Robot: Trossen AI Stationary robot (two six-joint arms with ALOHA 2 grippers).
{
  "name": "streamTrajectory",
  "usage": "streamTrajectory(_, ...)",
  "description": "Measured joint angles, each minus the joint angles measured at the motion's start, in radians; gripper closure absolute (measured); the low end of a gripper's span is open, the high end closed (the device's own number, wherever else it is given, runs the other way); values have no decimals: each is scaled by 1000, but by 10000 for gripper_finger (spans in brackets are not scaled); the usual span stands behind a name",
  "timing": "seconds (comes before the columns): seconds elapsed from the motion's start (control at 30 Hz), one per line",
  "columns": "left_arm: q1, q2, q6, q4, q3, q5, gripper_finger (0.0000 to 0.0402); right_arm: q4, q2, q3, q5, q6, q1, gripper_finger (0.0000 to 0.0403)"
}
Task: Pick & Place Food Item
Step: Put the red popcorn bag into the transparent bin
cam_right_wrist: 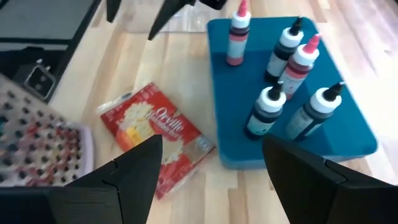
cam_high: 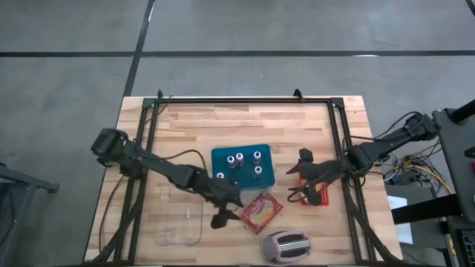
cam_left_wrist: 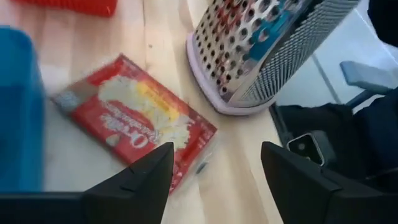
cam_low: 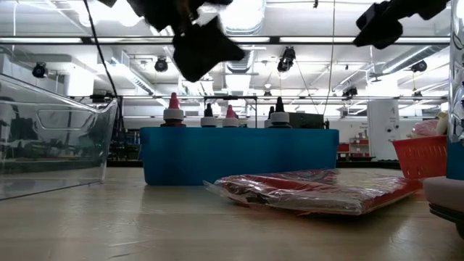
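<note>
Two grippers are in play, and your left gripper is the one nearest the food item. Its fingers stand apart with nothing between them; through the gap you see bare wood and a corner of the popcorn packet. It hangs above the table, clear of the surface, just beside the near-left corner of the popcorn packet.

That packet, a red plastic-wrapped popcorn bag, lies flat on the wood, not gripped by anything. From the low camera you see it resting in front of the blue tray.

Moving outward, the teal-blue tray sits just behind the packet and carries five small squeeze bottles standing upright, some with red caps and some with dark ones. A metal box grater with a pale pink rim stands upright near the front edge, close to the packet but not touching it. A clear plastic container sits to the left of your left gripper, near the front edge.

Your right gripper is off to the right of the tray, raised above the table, its fingers spread wide and empty. A red basket sits just beneath and beside it; whether they touch you cannot tell.
</note>
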Motion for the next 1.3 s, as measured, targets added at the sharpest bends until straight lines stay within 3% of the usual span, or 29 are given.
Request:
streamTrajectory(0.23, -1, 106, -138, -25, 113, 27, 151, -58, 0, 12, 8, 38, 74, 133)
streamTrajectory(0.53, 13, 224, -245, -66, 140, 43, 149, -159, -6, 11, 49, 91, 177, 133)
streamTrajectory(0.9, 94, 238, -374, -91, 141, 28, 149, -161, -13, 11, 46, 94, 213, 133)
streamTrajectory(1.3, 100, 240, -384, -110, 148, 43, 149, -174, -13, 11, 39, 93, 213, 133)
